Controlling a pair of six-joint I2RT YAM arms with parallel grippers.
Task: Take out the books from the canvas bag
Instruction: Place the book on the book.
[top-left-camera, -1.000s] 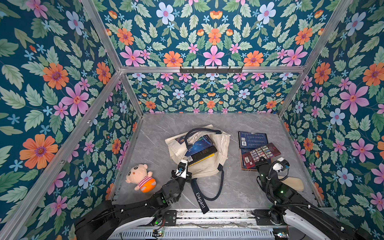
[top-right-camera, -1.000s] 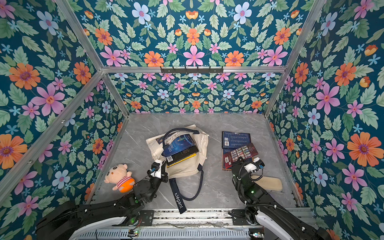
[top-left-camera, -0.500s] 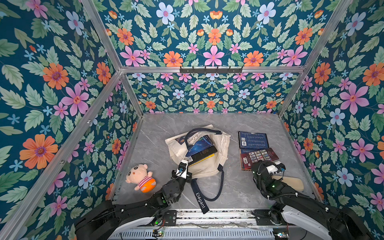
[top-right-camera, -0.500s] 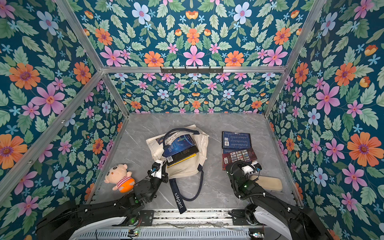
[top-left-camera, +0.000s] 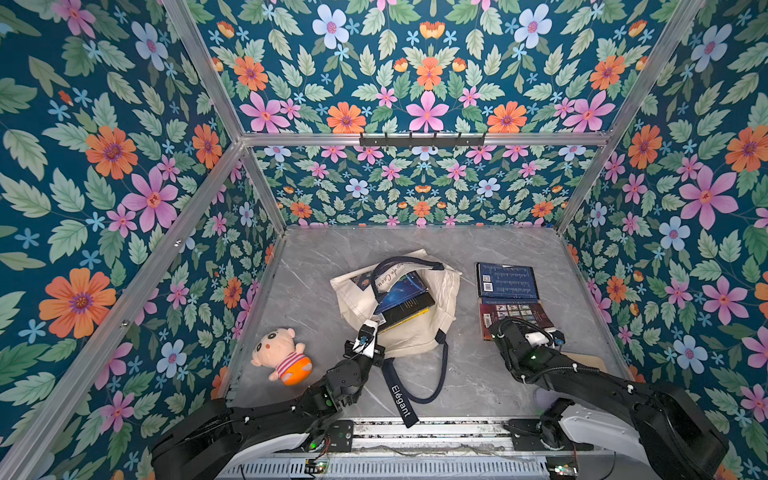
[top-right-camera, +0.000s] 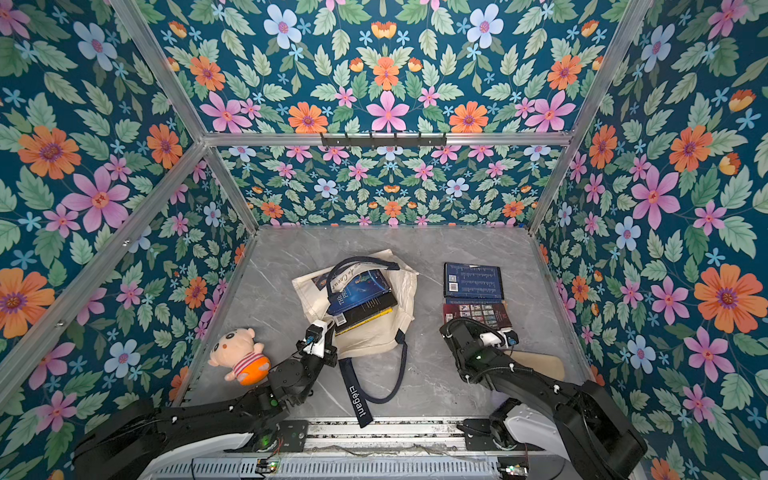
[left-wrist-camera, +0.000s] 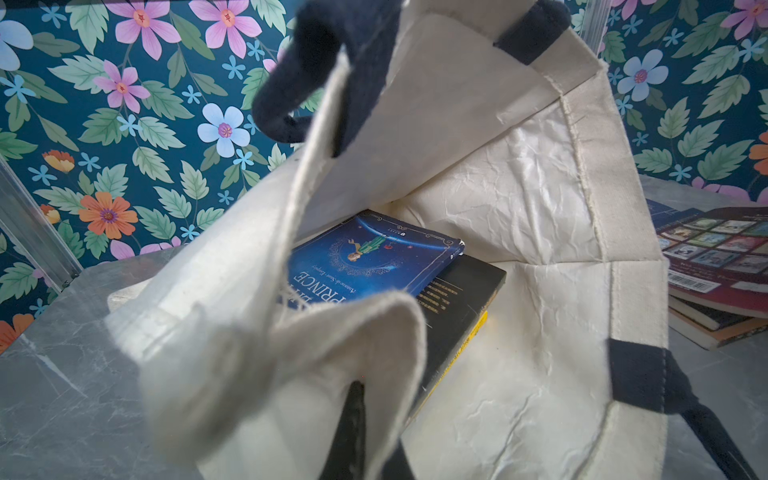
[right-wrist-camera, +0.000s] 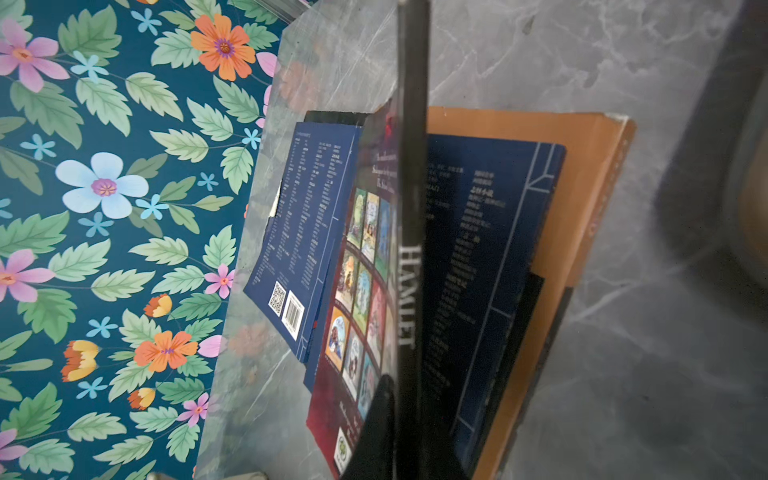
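Left wrist view, left gripper (left-wrist-camera: 356, 399) pinching canvas bag (left-wrist-camera: 519, 208) rim, right gripper (right-wrist-camera: 390, 415) clamped on Hamlet book (right-wrist-camera: 409, 249) over books (right-wrist-camera: 307, 232)

Walls (top-left-camera: 124, 166): teal ground; pink, orange, pale-blue flowers; green leaves.
Table (top-left-camera: 316, 257): grey marble, white veins.
Canvas bag (top-left-camera: 415, 336): cream. Strap (top-left-camera: 401, 405): navy, white lettering.
Inside bag: blue book (left-wrist-camera: 374, 253), starry picture; black book (left-wrist-camera: 465, 299); yellow book (left-wrist-camera: 480, 326) beneath.
Outside bag: dark blue book (top-left-camera: 505, 280), white print; Hamlet book (right-wrist-camera: 411, 208), maroon cover, multicolour picture grid, black spine.
Plush doll (top-left-camera: 282, 353): pink, striped top, orange bottom.

A pink plush doll (top-left-camera: 282, 353) lies on the grey marble tabletop (top-left-camera: 320, 266).
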